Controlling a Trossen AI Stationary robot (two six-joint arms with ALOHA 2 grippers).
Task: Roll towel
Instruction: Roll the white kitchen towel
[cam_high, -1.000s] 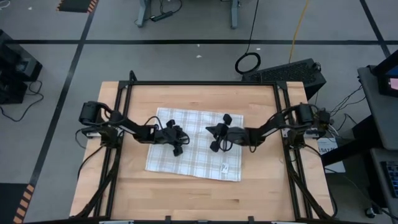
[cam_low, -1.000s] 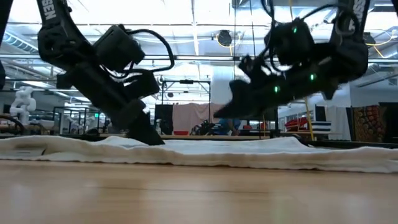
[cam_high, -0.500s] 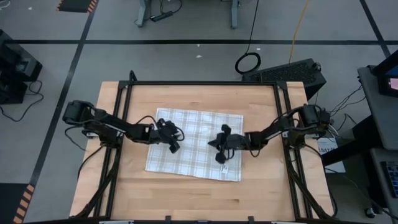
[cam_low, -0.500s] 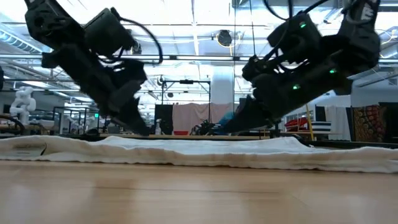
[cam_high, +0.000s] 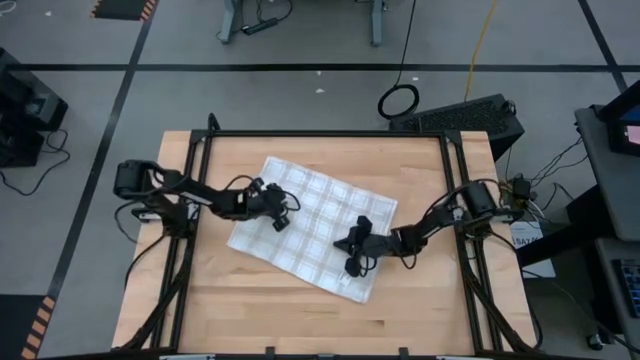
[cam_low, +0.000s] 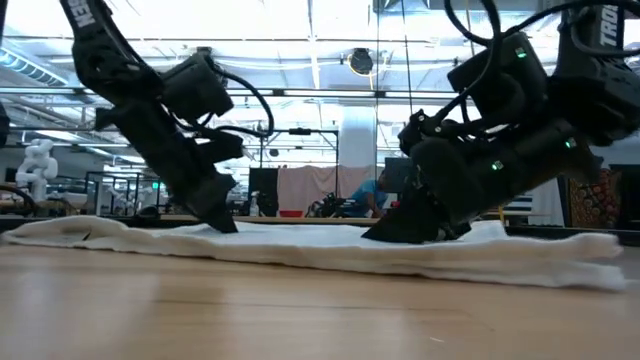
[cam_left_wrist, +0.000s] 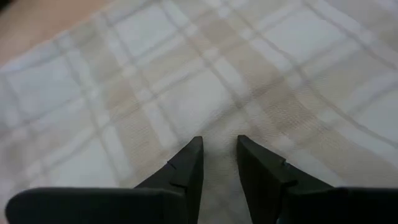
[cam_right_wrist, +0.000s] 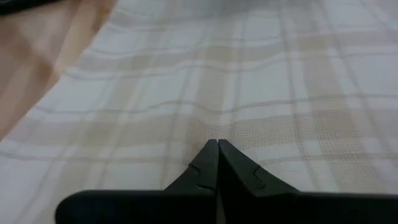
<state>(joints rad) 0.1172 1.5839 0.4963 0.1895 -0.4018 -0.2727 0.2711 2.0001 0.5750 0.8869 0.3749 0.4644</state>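
The white thin cloth towel with a grey-tan plaid grid (cam_high: 312, 225) lies spread flat on my light wooden table (cam_high: 420, 170), near the middle, turned at an angle so that one corner points to the near right side. In the low view it (cam_low: 330, 248) lies low and flat on the wood, not rolled at any place.

My left gripper (cam_high: 281, 213) is down on the left part of the towel. In the left wrist view its two dark fingers (cam_left_wrist: 186, 168) stand a little apart, with their tips pressed on the cloth (cam_left_wrist: 205, 93); I see a narrow strip of cloth between them, but I cannot tell if it is pinched.

My right gripper (cam_high: 348, 243) is down on the right part of the towel, near its lower right edge. In the right wrist view its fingers (cam_right_wrist: 206, 167) are closed fully together, tip against tip, and the tips touch the plaid cloth (cam_right_wrist: 261, 81). I see no cloth caught between them.
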